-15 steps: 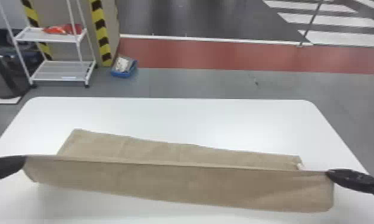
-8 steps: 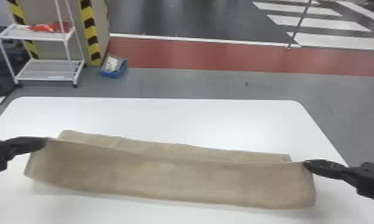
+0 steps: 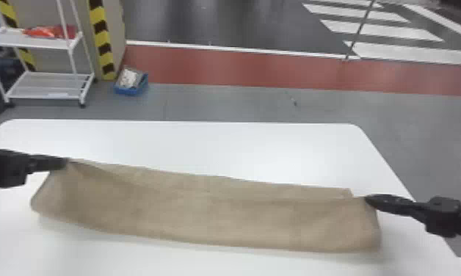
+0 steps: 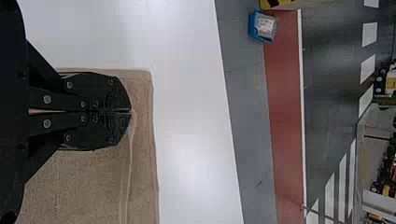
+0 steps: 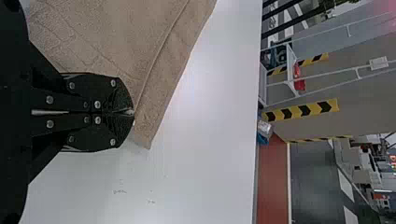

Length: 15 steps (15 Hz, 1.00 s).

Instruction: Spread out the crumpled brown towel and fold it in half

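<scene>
The brown towel (image 3: 211, 216) stretches wide across the white table, its near layer drawn over a far strip that lies on the tabletop. At its left upper corner my left gripper (image 3: 65, 163) is shut on the edge; my right gripper (image 3: 368, 200) is shut on the right upper corner. In the left wrist view the left gripper (image 4: 130, 112) pinches the towel (image 4: 84, 186) just short of the far layer's edge. The right wrist view has the right gripper (image 5: 133, 112) closed at the towel's (image 5: 107, 37) folded edge, with the lower layer's corner poking out beyond.
White table (image 3: 240, 146) surface extends beyond the towel and in front of it. On the floor behind stand a white shelf cart (image 3: 44, 86) and a blue bin (image 3: 130, 88), with a striped pillar (image 3: 103, 40) beside them.
Both grippers have moved away from the robot, toward the towel's far edge, carrying the near edge over the lower layer; less of the far strip shows. The head view has shifted slightly.
</scene>
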Tool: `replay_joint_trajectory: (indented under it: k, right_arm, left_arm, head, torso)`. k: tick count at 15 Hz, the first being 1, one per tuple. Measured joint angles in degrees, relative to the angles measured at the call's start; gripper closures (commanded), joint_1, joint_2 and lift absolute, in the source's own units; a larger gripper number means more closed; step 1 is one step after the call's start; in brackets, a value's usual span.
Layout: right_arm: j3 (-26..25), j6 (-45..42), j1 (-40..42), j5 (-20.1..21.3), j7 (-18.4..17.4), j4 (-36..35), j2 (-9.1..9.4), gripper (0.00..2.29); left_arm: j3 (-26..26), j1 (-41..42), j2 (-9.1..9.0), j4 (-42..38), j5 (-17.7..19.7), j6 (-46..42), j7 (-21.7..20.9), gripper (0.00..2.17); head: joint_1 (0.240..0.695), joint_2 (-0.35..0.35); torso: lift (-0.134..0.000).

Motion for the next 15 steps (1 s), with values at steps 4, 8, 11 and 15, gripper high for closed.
replay_joint_trajectory:
  k: [4,8,11,15]
  right_arm:
    - [-0.38,0.07,-3.06,0.45,0.0,4.35,-0.38,1.2]
    - [-0.2,0.11,-4.47,0.57,0.0,6.08,0.2,1.2]
    - [0.3,0.82,-4.81,0.77,0.0,6.11,0.6,1.2]
    - [0.29,1.91,-5.11,1.19,0.0,6.11,0.66,1.2]
  left_arm:
    - [0.02,-3.66,0.78,3.05,-0.27,-0.16,0.0,1.7]
    - [-0.83,-5.45,1.26,4.29,-0.51,-0.15,0.01,1.7]
    - [-2.28,-6.94,1.01,6.98,-1.33,-0.37,0.01,1.7]
    - [-4.35,-9.13,0.76,10.27,-2.19,-1.43,0.46,1.7]
  head:
    - [0.695,-0.168]
    - [0.695,-0.159]
    - [0.695,-0.154]
    - [0.695,-0.159]
  torso:
    - [-0.124]
    - [-0.124]
    - [-0.124]
    - [-0.124]
